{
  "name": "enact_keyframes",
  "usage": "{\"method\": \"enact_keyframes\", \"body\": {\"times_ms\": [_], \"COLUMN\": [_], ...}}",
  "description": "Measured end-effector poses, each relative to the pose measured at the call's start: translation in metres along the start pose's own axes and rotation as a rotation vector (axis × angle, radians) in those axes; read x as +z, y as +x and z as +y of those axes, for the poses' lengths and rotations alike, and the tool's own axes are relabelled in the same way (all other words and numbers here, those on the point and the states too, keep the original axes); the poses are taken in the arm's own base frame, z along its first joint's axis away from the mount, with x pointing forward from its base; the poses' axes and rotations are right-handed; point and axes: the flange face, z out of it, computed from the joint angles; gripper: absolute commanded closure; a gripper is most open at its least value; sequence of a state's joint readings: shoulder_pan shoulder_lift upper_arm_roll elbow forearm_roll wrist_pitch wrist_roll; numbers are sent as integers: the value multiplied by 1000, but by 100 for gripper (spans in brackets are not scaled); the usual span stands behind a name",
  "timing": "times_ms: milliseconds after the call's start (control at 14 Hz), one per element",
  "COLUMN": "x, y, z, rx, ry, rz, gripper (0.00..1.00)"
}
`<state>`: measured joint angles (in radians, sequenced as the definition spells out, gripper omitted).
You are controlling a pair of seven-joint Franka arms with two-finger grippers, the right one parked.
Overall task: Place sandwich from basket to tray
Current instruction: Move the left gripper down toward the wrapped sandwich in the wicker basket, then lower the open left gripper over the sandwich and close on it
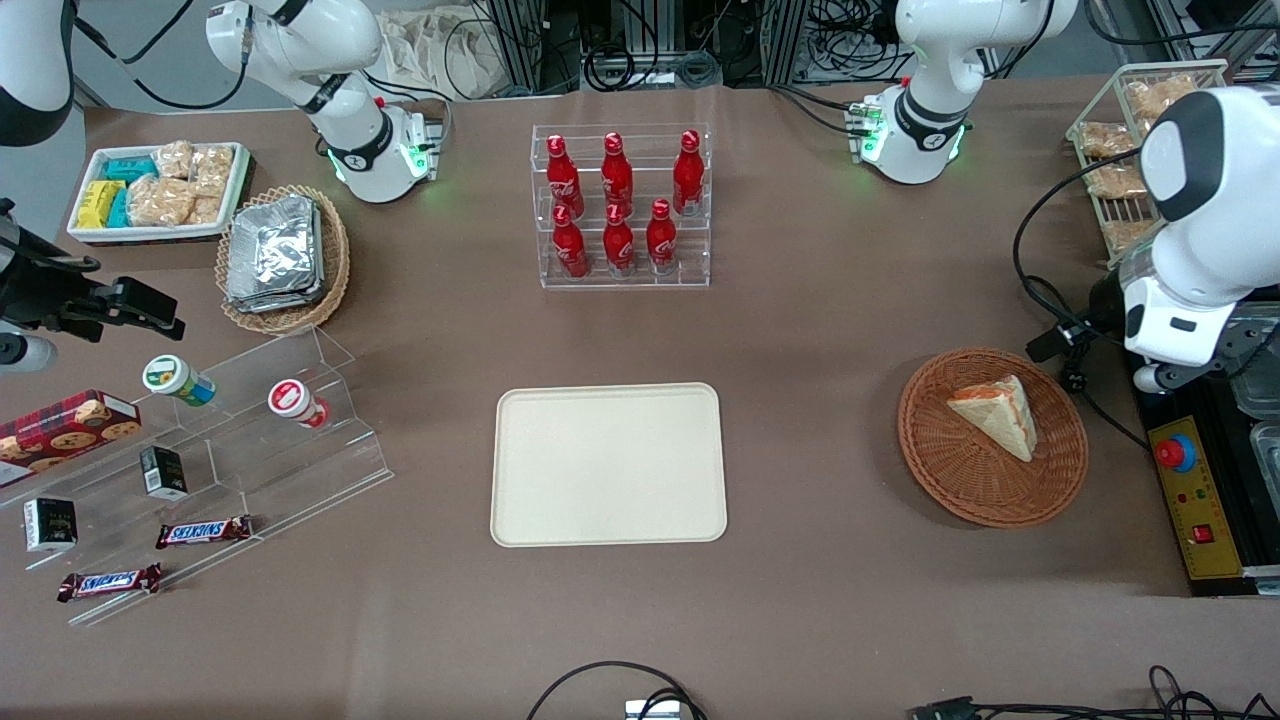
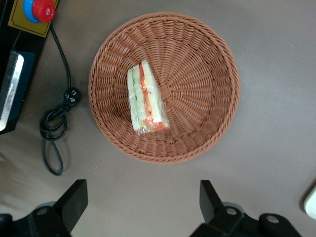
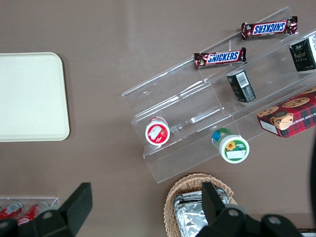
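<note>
The sandwich [image 1: 1000,412] [image 2: 146,98], a clear-wrapped wedge with red-orange and green filling on its edge, lies in the round reddish-brown wicker basket [image 1: 960,500] [image 2: 207,74]. The cream tray [image 1: 608,465] [image 3: 29,96] sits empty at the middle of the table, beside the basket toward the parked arm's end. My left gripper [image 2: 142,187] hangs high over bare table just outside the basket's rim, open wide, with nothing between its fingers. The working arm [image 1: 1195,200] stands over the table's edge next to the basket.
A black-and-yellow control box with a red button [image 1: 1195,500] [image 2: 34,12] and a coiled black cable [image 2: 54,123] lie close beside the basket. A clear rack of red bottles [image 1: 620,205] stands farther from the front camera than the tray. A wire basket of snacks [image 1: 1130,150] sits near the working arm.
</note>
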<state>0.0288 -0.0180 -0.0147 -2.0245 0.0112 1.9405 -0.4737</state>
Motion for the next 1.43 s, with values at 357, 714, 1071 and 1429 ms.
{"method": "enact_keyframes", "body": {"times_ms": [357, 714, 1071, 1429], "x": [53, 78, 105, 128], "y": [4, 9, 13, 14], "z": [-26, -44, -39, -25], "rx": [-64, -181, -267, -333], "ry": [-28, -52, -59, -67], "rz": [53, 90, 90, 90], "gripper": [0, 0, 0, 0]}}
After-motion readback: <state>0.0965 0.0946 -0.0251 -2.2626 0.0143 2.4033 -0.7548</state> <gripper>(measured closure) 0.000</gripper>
